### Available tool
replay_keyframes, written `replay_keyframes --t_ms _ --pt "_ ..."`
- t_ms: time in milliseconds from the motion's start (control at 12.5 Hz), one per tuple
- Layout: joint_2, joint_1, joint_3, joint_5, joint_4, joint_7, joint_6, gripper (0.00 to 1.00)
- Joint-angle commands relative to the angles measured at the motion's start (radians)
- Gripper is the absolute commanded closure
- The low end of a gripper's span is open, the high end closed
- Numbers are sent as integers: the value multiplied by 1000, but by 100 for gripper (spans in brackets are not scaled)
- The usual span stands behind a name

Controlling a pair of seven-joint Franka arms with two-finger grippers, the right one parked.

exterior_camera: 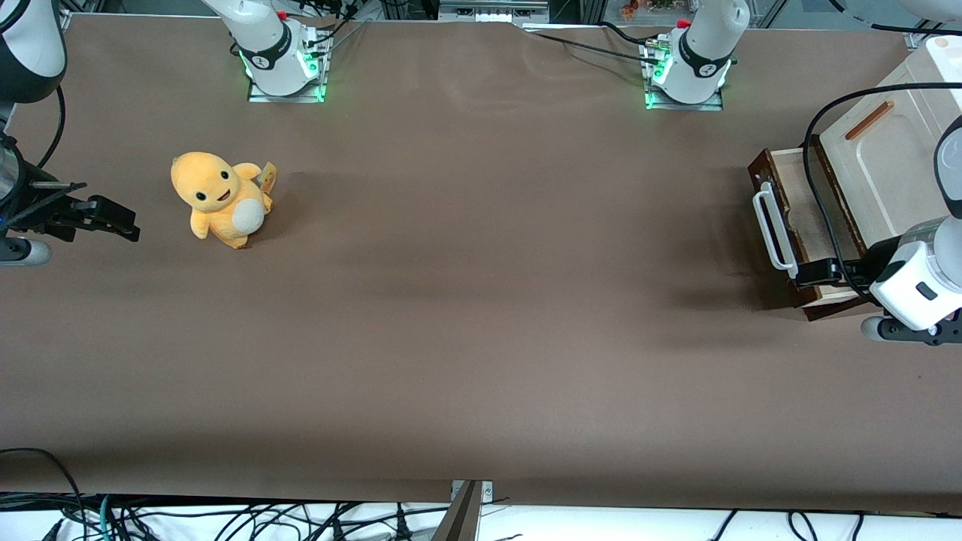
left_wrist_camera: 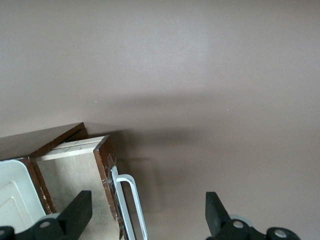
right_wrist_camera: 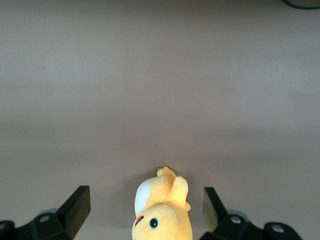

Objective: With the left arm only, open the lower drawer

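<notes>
Here, at the right edge of the front view, the lower drawer (exterior_camera: 804,225) stands pulled out, pale inside showing, white bar handle (exterior_camera: 774,229) facing open brown table (exterior_camera: 481,300). The left arm (exterior_camera: 921,282) reaches in from the lower right; its gripper (left_wrist_camera: 147,215) hovers over the handle's near end, fingers (left_wrist_camera: 80,210) spread apart, holding nothing. A cream panel (exterior_camera: 879,165) lies above.
</notes>
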Motion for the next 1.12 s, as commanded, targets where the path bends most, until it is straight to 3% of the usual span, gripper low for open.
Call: replay_keyframes --t_ms 0,1038 --pt "-38 -3 9 -25 -51 30 56 0" --pt "-46 -3 3 -25 -36 27 72 0"
